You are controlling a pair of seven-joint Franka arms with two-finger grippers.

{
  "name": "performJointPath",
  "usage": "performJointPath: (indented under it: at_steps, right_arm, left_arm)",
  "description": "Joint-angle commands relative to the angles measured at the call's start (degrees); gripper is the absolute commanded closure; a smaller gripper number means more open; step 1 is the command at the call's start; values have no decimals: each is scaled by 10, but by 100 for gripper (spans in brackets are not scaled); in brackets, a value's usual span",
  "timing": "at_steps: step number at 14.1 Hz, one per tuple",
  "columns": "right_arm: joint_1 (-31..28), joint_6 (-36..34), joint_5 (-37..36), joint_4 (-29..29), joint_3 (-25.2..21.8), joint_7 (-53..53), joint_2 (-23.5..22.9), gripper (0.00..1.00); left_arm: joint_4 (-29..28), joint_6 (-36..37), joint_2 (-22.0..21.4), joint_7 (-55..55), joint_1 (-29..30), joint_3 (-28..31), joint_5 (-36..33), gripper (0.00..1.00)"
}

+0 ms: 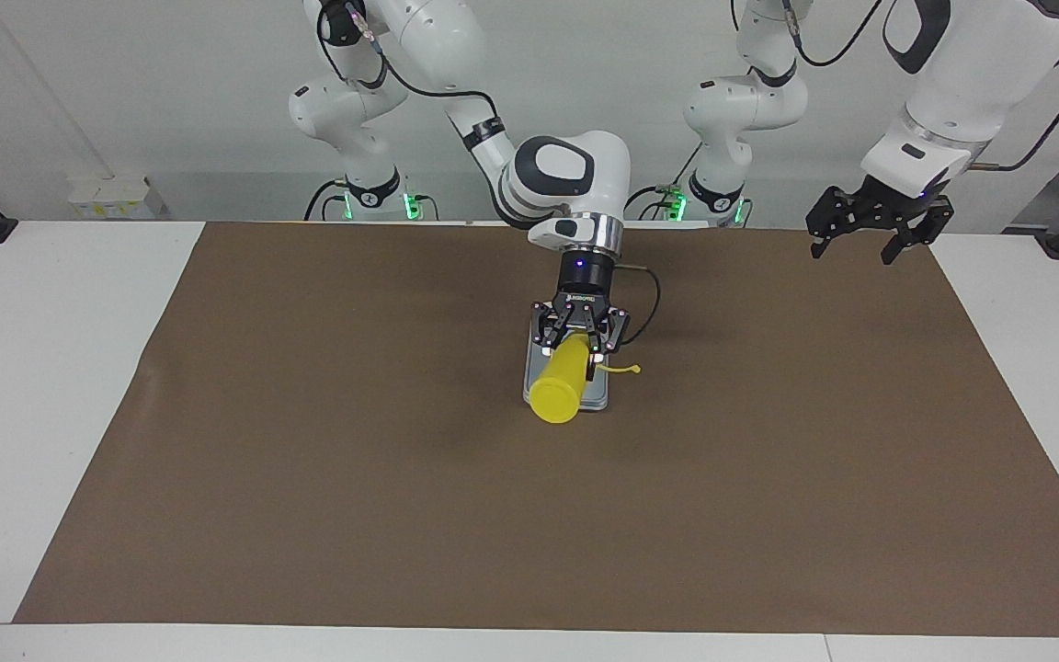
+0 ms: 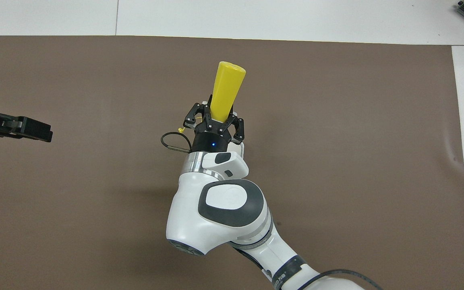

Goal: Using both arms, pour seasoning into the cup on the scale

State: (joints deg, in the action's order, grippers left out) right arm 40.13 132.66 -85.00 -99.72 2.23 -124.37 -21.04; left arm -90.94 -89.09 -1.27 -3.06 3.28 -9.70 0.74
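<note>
Your right gripper (image 1: 582, 342) is clamping the bright yellow cylindrical plastic squeeze bottle (image 1: 560, 388) near its nozzle end. The bottle is lying tipped well over, flat base pointing away from the robots, nozzle end tucked under the gripper. My read: it's being held this way so the nozzle aims down toward the cup for the pour, with the grip close to the nozzle for aim.

The bottle is hanging over the flat rectangular silver-grey kitchen scale (image 1: 598, 397), which is sitting mid-table on the brown paper mat (image 1: 309, 478). You're only seeing slivers of the scale past the bottle and gripper. The small tethered yellow cap (image 1: 629, 369) is dangling off to the side toward the left arm's end, so the nozzle looks uncapped.

The small light blue cup isn't showing in either view; the gripper and bottle are likely covering it, so I can't confirm the nozzle is lined up with it.

Your left gripper (image 1: 868, 232) is waiting, jaws open and holding nothing, raised over the mat's corner at the left arm's end.

Writing: there's printed lettering on the right arm's black wrist band (image 2: 286, 274), partly cut off, not readable. No label visible on the bottle.
</note>
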Motion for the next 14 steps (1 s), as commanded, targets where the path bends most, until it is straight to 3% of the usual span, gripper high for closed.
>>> performJointPath:
  at_steps: [1, 9, 14]
  right_arm:
    - [-2, -6, -35, 9, -2, -11, -8, 100]
    - [-3, -23, -61, -1, -1, -12, -9, 100]
    - [-9, -19, 17, 23, 1, -6, -8, 100]
  left_arm:
    - [-6, 1, -4, -2, -1, -1, -7, 0]
    - [-3, 3, -3, -6, 1, -1, -8, 0]
    - [-2, 2, -3, -5, 1, -1, -8, 0]
